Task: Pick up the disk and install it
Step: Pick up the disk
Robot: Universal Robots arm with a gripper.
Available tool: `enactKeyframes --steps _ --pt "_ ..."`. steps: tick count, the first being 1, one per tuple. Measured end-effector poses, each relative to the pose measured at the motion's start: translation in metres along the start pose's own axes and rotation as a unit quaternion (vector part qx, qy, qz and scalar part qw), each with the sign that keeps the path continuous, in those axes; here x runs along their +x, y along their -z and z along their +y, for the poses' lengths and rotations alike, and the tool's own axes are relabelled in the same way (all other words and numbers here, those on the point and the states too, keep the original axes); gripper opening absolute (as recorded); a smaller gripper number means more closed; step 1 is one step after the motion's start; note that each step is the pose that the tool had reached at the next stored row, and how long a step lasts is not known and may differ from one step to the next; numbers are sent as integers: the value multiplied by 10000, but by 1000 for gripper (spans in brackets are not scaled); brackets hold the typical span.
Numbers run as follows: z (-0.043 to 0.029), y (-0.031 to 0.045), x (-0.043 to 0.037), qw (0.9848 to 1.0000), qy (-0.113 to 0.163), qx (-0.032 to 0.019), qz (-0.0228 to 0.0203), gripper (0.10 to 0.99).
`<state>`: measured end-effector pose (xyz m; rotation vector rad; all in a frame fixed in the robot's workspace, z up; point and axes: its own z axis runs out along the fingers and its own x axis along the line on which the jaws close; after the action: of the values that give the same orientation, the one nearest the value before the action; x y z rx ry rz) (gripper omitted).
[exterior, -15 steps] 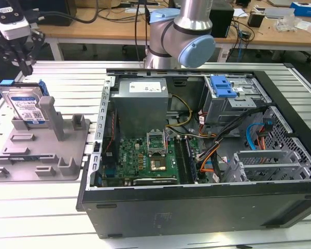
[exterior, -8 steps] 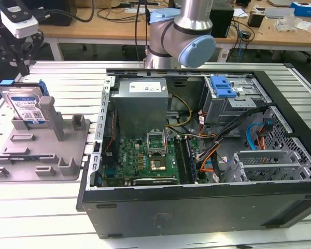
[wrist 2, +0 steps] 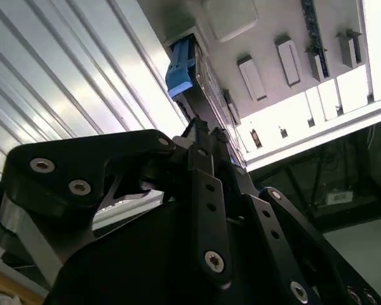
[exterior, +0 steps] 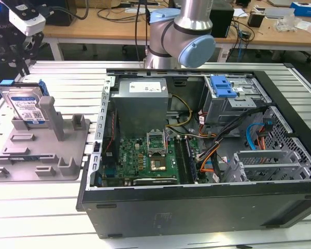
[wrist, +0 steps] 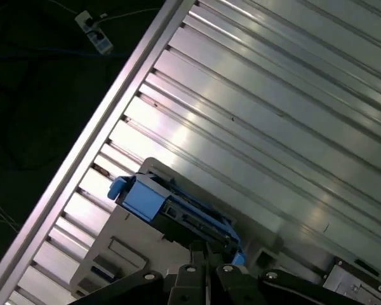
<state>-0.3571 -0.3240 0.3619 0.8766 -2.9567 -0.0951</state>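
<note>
End effector (wrist: 202, 255): we see it at the exterior view's left, hanging over the disk; in both wrist views its black linkage points at the disk's upper edge.
Grip: it is shut, and does not hold the disk.
Disk (exterior: 27, 106): directly beneath the end effector, standing on edge and leaning slightly, with its white-and-blue label facing out and its blue carrier frame along the top edge.
Grey holder (exterior: 67, 150): below the end effector, flat on the desk; the disk stands in a slot at its far end, and its other slots and posts lie beside that.
Desk (exterior: 52, 207): ribbed aluminium, spreading under the end effector and the holder.
Computer case (exterior: 197, 212): well apart from the end effector, towards the exterior view's right, lying on its side with the panel off.
Inside the case: a grey power supply (exterior: 142, 101) on the side nearer the end effector, a motherboard (exterior: 145, 155) next to it, and a drive cage (exterior: 233, 106) with a blue latch (exterior: 223, 87) on the farther side.
Arm (exterior: 181, 36): its base joint stands behind the case.
</note>
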Motion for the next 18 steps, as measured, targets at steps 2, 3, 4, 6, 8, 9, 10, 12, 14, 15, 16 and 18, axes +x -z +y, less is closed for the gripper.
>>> enactKeyframes --steps 2,3,4,6,8,9,10,12,14,15,16,18 --pt "-1 0 -1 9999 140 -11 0 231" --pt "-3 0 -4 9996 294 -25 -2 357" --pt "-3 0 -5 9992 403 -26 4 416" --pt "-4 1 -5 9986 522 -22 14 482" --pt "-2 0 -6 9968 797 -9 31 482" --pt "-1 1 -5 9962 868 -5 34 482" --pt "-1 1 -5 9956 936 0 36 482" --pt "-1 0 -6 9932 1160 24 32 482" --pt "-1 1 -6 9912 1322 50 21 482" --pt "-1 1 -6 9904 1380 60 17 482" --pt "-1 0 -6 9888 1491 82 11 482" --pt "-1 0 -6 9850 1719 134 7 482"
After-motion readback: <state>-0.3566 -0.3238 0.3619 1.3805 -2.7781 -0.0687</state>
